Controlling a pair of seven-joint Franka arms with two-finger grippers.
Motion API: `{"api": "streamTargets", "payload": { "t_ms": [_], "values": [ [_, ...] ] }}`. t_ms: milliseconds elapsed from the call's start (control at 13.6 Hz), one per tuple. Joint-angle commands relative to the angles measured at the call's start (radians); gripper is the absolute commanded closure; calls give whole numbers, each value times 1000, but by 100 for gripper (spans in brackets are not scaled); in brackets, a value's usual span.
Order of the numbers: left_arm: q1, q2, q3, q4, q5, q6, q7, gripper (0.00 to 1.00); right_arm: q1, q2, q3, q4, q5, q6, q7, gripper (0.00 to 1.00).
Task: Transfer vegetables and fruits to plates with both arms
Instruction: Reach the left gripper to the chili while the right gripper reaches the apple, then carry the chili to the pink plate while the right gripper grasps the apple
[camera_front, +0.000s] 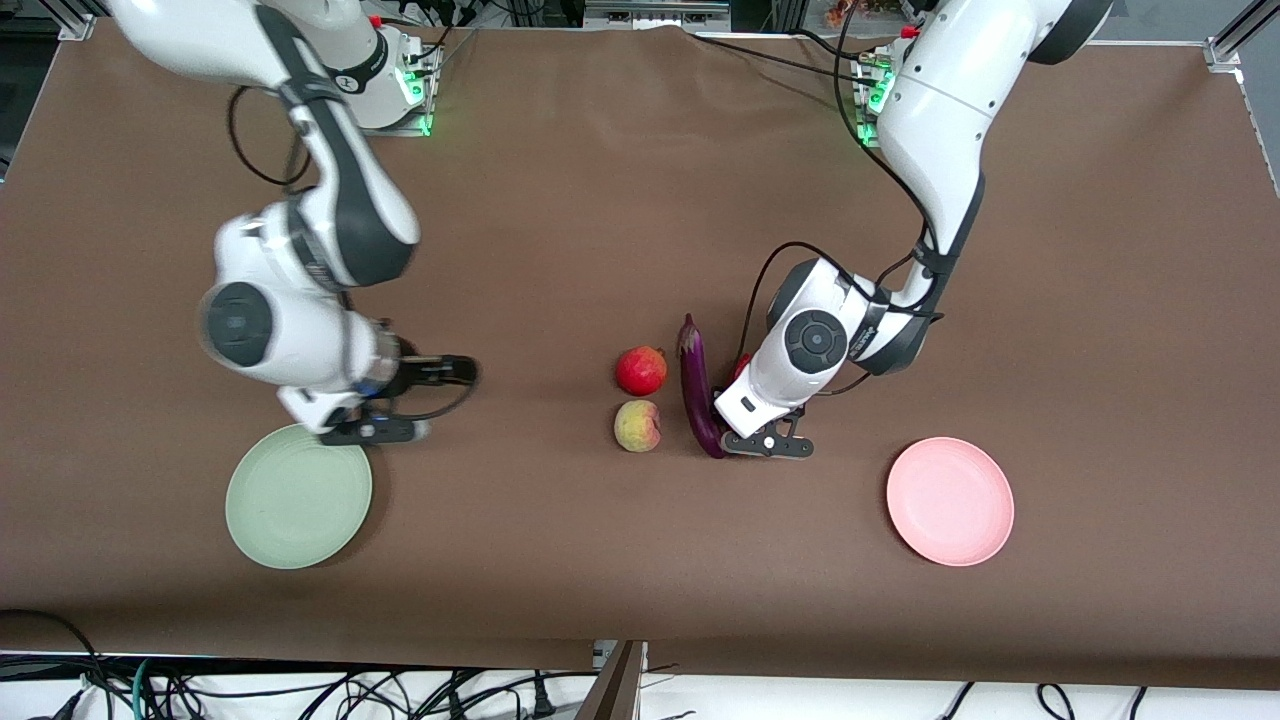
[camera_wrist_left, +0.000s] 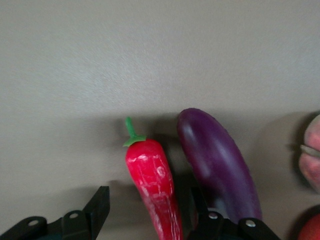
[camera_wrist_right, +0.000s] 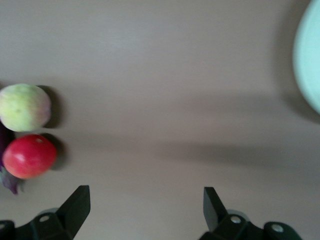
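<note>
Left hand (camera_wrist_left: 145, 210) low, fingers partly spread astride chili pepper (camera_wrist_left: 152, 187), not gripping, right hand (camera_wrist_right: 145, 207) wide open over bare table.

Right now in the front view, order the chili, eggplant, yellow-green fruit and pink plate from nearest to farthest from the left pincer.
1. Chili, between the left pincer's fingers.
2. Eggplant, right beside it, toward the right arm's end.
3. Yellow-green fruit, past the eggplant, toward the right arm's end.
4. Pink plate, toward the left arm's end of the table.

left claw (camera_wrist_left: 147, 212): low, fingers parted | right claw (camera_wrist_right: 145, 210): raised, fingers wide apart
</note>
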Motion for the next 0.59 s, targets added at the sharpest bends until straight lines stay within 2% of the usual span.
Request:
{"api": "streamTargets", "payload": {
  "t_ms": [0,73,147,293,513],
  "values": [
    [-11,5,11,-16,-16,20,-3,62,84,33,-11,4,2,70,83,0],
    [-8,3,11,-16,-16,19,-3,88,106,46,-11,4,3,83,87,0],
    [-3,-3,11,-16,-16,10,-1,99,118,58,-11,4,11,87,89,0],
    [9,-27,13,-13,-16,2,5,100,159,82,-10,4,15,115,91,0],
    [54,-88,16,-5,-3,-50,8,100,213,130,-10,4,14,225,143,0]
  ]
}}
